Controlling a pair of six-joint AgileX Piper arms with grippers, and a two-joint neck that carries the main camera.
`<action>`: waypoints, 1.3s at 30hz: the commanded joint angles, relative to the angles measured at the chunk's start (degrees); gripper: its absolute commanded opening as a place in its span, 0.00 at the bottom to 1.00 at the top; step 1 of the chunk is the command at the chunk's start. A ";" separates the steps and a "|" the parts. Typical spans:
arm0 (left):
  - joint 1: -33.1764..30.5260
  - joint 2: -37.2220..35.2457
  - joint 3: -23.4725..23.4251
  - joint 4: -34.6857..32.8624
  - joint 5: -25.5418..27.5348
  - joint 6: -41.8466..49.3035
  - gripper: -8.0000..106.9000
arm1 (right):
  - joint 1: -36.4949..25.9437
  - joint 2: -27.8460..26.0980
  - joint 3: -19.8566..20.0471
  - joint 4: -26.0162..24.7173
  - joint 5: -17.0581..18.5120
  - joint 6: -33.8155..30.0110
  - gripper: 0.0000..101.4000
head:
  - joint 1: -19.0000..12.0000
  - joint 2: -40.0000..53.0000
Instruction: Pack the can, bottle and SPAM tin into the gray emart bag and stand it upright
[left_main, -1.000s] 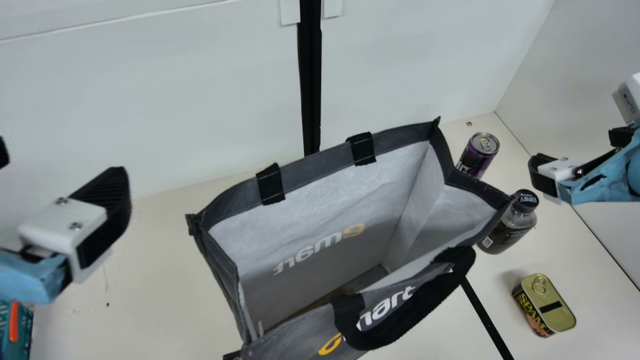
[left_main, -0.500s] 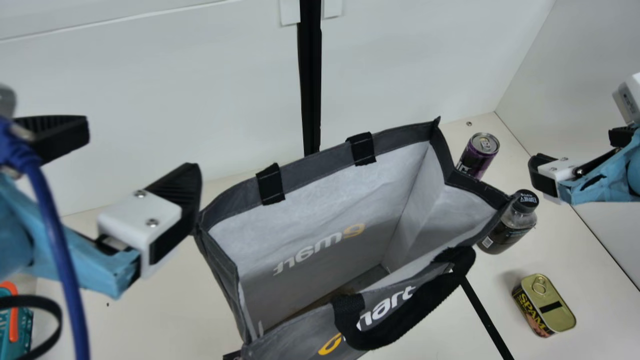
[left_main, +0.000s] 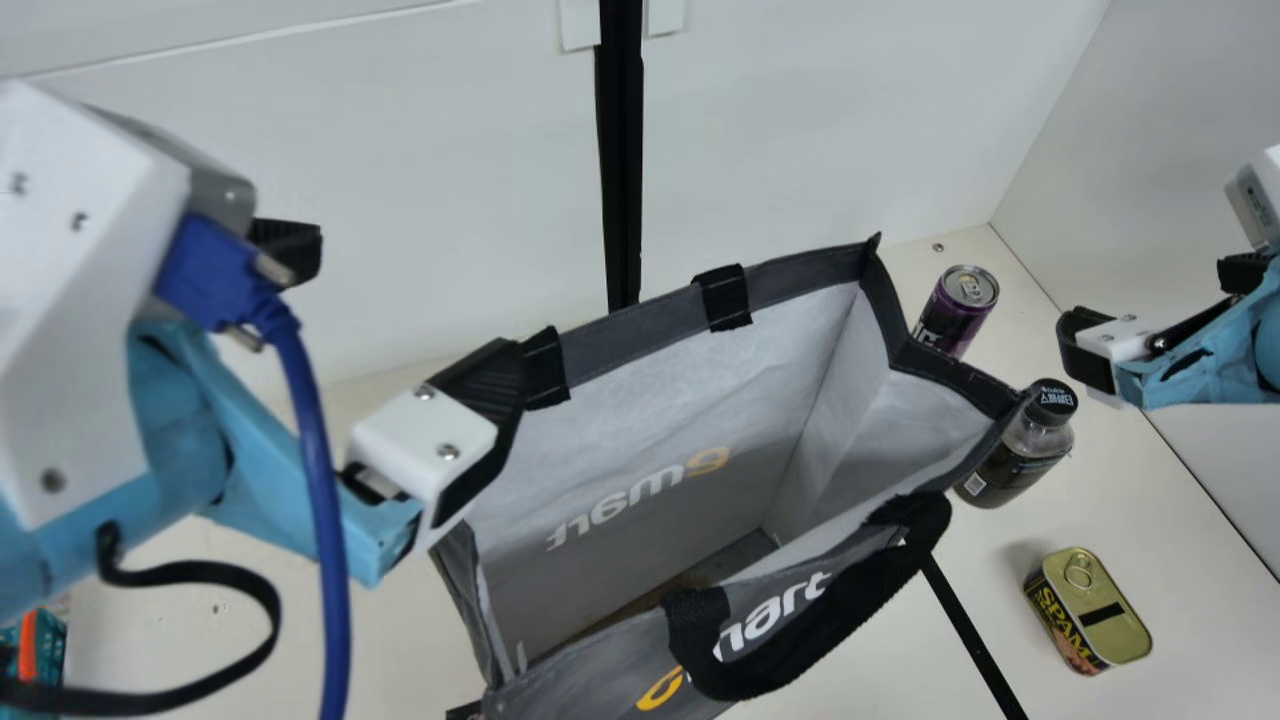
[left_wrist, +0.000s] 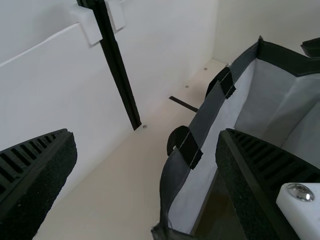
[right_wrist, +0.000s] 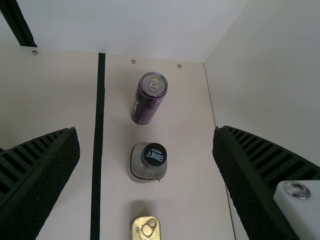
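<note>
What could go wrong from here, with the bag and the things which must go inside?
The left gripper is open around the bag's rim in its wrist view, so a rough push might shift or tip the bag. The bag's black handle droops over its near side and could snag a finger. The bottle stands near the can, so a careless grasp may knock one over.

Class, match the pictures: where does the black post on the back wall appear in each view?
Main view: the black post runs down from the top edge, near the middle.
Left wrist view: upper left, slanting down from the top edge.
Right wrist view: top left corner, lower end only.
Shared landmark: the black strip on the table.
</note>
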 joint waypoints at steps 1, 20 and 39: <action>-0.31 0.56 -0.39 -0.34 -0.01 0.27 0.85 | 0.00 0.00 0.00 0.00 0.00 0.00 0.94 | -1.30 -0.05; -2.65 7.67 -3.31 -2.56 -0.12 0.96 0.85 | 0.00 0.00 0.00 0.07 -0.06 0.00 0.94 | -1.30 -0.05; -4.28 12.50 -3.02 -3.39 -2.13 2.53 0.85 | 0.00 0.00 0.00 -0.01 -0.06 0.00 0.94 | -1.30 -0.05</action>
